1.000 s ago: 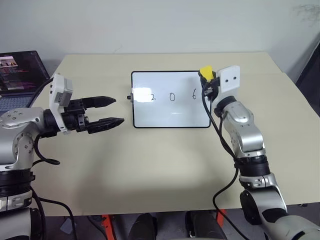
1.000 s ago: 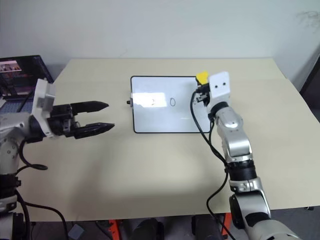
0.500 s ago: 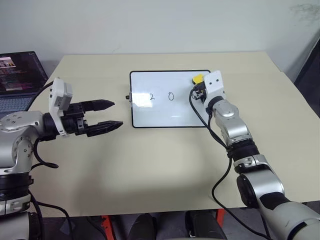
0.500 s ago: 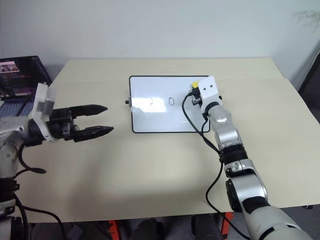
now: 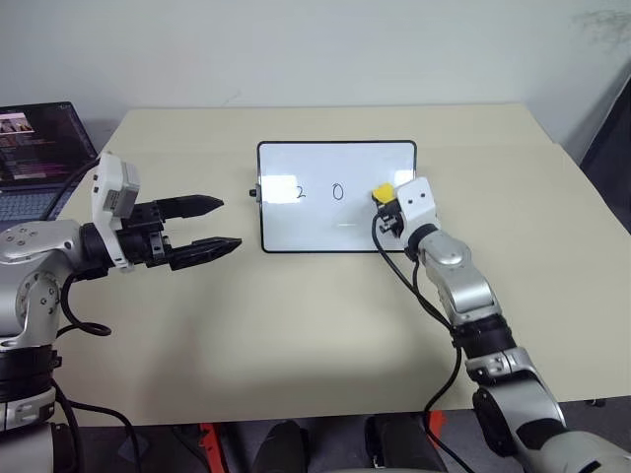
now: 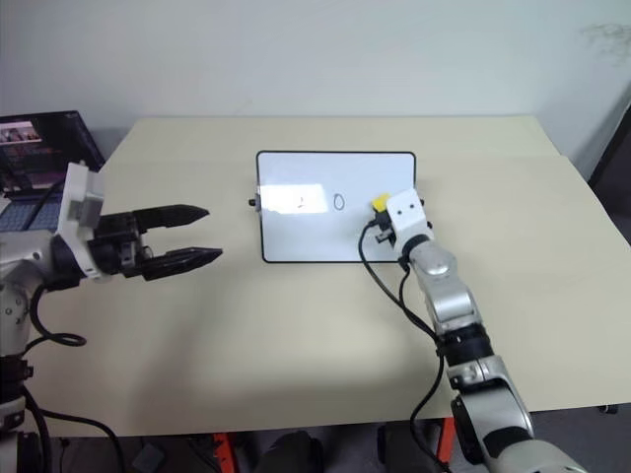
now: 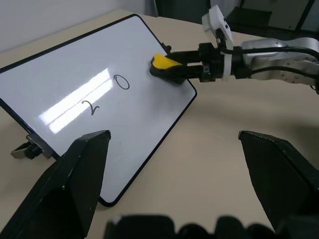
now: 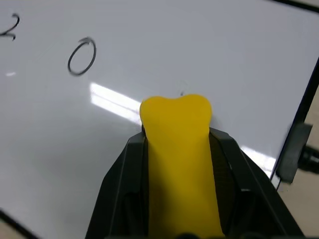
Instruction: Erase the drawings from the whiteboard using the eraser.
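Right wrist view: eraser (image 8: 177,149) long axis along right hand (image 8: 179,164) fingers.

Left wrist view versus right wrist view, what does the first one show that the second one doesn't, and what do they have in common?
Left wrist view alone: the left gripper's own two black fingers spread open, the right arm's silver forearm reaching in, the beige table, and most of the whiteboard's outline with its black frame. Right wrist view alone: a close look at the right gripper clamped on the eraser, and a small mark at the eraser's tip, perhaps a trace of a third digit. Both: the white surface, the handwritten "2" and "0", and the yellow eraser over the board.
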Action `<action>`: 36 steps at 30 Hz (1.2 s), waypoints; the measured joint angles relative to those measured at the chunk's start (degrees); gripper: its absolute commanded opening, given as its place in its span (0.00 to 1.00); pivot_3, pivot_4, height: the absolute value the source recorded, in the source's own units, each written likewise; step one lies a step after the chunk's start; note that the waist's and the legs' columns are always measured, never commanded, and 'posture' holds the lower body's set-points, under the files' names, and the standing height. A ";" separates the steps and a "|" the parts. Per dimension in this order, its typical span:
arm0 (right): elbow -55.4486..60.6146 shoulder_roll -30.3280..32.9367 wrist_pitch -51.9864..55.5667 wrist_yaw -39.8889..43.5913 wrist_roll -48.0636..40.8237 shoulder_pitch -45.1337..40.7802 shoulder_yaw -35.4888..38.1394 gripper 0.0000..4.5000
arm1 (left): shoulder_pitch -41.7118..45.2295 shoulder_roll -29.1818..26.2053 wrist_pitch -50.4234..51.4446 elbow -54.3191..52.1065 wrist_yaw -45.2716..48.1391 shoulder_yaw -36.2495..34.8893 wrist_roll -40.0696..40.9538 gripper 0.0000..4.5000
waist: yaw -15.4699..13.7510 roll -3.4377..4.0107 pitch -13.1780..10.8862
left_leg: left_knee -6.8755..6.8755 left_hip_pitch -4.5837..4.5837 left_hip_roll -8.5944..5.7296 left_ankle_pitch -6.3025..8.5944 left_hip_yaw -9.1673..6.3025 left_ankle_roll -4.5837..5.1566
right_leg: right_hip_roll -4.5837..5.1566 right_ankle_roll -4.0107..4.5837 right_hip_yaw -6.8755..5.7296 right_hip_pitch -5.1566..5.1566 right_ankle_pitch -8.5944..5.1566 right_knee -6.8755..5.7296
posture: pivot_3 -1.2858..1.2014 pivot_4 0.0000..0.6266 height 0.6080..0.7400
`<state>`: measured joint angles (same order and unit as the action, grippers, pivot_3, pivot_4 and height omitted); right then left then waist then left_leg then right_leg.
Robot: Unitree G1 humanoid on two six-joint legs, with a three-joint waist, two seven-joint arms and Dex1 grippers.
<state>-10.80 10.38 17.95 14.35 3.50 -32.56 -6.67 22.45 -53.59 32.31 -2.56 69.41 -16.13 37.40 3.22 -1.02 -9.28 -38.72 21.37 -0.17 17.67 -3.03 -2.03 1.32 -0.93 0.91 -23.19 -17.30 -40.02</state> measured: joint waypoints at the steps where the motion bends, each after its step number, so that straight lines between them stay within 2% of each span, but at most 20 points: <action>1: 1.56 0.41 1.14 0.46 0.03 1.15 -0.32 0.28 | 0.00 0.00 0.00 -0.03 0.01 0.00 0.05 1.00 | 0.00 -0.01 0.01 | 0.00 -0.01 0.00 0.00 0.00 0.00 | 0.00 -0.01 0.00 0.01 0.00 0.00 | 0.52 0.24 1.00; 5: 5.41 1.37 4.00 1.02 0.03 4.44 -1.07 0.28 | 0.00 -0.01 -0.01 -0.01 0.07 0.00 0.07 1.00 | 0.01 -0.04 0.02 | 0.00 -0.09 -0.01 0.00 0.01 0.00 | -0.01 -0.02 0.01 0.06 0.02 0.00 | 0.52 0.24 1.00; 11: 6.79 2.13 5.46 1.44 -0.33 4.56 -0.82 0.28 | 0.07 0.00 -0.25 0.20 0.18 0.01 0.06 1.00 | -0.03 -0.04 0.01 | 0.00 -0.10 -0.01 0.00 0.00 0.00 | -0.01 -0.01 0.00 0.08 0.02 0.01 | 0.52 0.24 1.00; 17: 7.11 1.44 5.38 0.42 -2.52 3.03 3.27 0.28 | 0.15 0.01 -0.71 0.56 0.36 0.03 0.01 1.00 | -0.08 -0.03 -0.03 | 0.01 0.01 -0.01 0.00 0.00 0.00 | -0.01 -0.02 -0.01 -0.02 0.02 0.03 | 0.52 0.24 1.00; 25: 9.86 -0.55 4.72 -0.73 -3.09 -0.16 4.10 0.28 | 0.22 0.18 -1.87 0.96 1.01 0.13 -0.05 1.00 | 0.00 -0.02 -0.04 | 0.06 0.10 0.00 0.00 -0.01 0.00 | -0.01 -0.01 -0.01 -0.09 0.02 0.12 | 0.52 0.24 1.00; 29: 6.34 -0.93 3.30 -1.07 -2.49 -1.78 3.56 0.28 | 0.21 0.56 -2.06 1.04 1.11 0.18 -0.18 1.00 | 0.00 -0.02 -0.05 | 0.05 0.09 -0.01 0.00 -0.01 0.00 | 0.00 -0.01 -0.02 -0.09 0.02 0.10 | 0.52 0.24 1.00; 36: -7.00 -1.44 -4.77 -2.72 0.28 -6.39 2.06 0.28 | 0.37 0.74 -2.60 1.17 1.25 0.57 -0.26 1.00 | 0.15 -0.03 -0.04 | 0.05 0.10 0.01 0.00 0.03 0.00 | -0.01 -0.01 0.01 -0.10 0.02 0.11 | 0.52 0.24 1.00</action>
<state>-17.80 8.94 13.18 11.63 3.78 -38.95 -4.61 22.81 -52.84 29.71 -1.40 70.66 -15.56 37.14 3.36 -1.05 -9.32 -38.68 21.46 -0.16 17.67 -3.01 -2.03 1.31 -0.94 0.92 -23.29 -17.28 -39.91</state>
